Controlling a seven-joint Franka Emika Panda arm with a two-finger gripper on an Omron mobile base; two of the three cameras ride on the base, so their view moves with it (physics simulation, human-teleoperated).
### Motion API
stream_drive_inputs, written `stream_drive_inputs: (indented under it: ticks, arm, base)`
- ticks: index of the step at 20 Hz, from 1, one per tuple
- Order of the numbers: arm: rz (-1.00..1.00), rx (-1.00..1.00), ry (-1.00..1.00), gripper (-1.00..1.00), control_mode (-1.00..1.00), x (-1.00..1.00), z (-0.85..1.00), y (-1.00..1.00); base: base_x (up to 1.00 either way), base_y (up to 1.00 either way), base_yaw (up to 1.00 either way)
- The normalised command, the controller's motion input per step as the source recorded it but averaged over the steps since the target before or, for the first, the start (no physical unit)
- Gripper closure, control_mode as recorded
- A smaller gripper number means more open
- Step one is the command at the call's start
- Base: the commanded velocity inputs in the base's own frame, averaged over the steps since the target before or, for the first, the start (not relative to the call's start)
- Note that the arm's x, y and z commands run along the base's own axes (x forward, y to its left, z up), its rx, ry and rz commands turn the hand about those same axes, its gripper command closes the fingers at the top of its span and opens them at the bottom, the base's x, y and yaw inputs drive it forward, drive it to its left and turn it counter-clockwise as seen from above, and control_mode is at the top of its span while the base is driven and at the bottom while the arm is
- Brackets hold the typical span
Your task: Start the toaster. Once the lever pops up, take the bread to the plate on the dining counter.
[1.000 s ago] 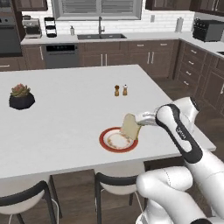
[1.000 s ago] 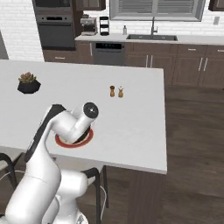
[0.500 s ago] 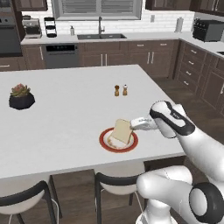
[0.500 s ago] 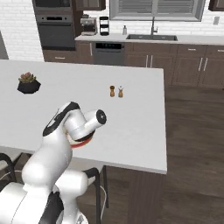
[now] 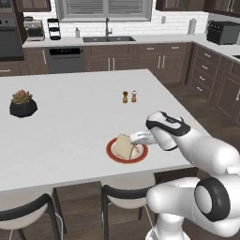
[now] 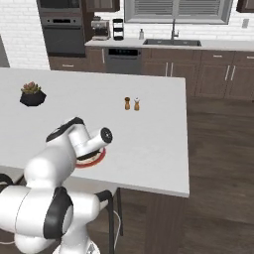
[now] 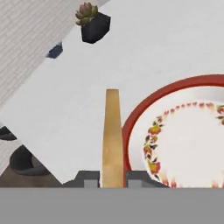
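With the gripper (image 5: 133, 138) pinching the bread (image 5: 123, 147) low over the plate (image 5: 115, 156) near the dining counter (image 5: 70, 112) front edge, delivery is judged nearly complete; next move calls for lowering and releasing

Potted succulent (image 5: 23, 103) in black pot, far left; salt & pepper shakers (image 5: 129, 97) side by side (mid-counter); two stools (image 5: 123, 199) below.
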Motion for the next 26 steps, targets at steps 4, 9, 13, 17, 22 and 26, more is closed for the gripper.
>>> stream_drive_inputs:
  ticks: [4,9,13,17,22,26]
  arm:
    - [-0.10,-0.07,0.00,1.00,-1.00,0.16,-0.28,0.00]
    - [-0.14,-0.08,0.03,1.00,-1.00,0.32,-0.24,0.00]
    - [-0.12,-0.08,0.04,1.00,-1.00,0.47,-0.17,0.00]
    - [-0.12,-0.09,0.06,-1.00,-1.00,0.20,-0.15,0.00]
    - [-0.14,-0.09,0.07,-1.00,-1.00,0.00,0.00,-0.16]
    - [-0.11,-0.08,0.01,-1.00,-1.00,0.00,0.25,-0.33]
  base:
    - [0.00,0.00,0.00]
    - [0.00,0.00,0.00]
    - [0.00,0.00,0.00]
    - [0.00,0.00,0.00]
    - [0.00,0.00,0.00]
    - [0.00,0.00,0.00]
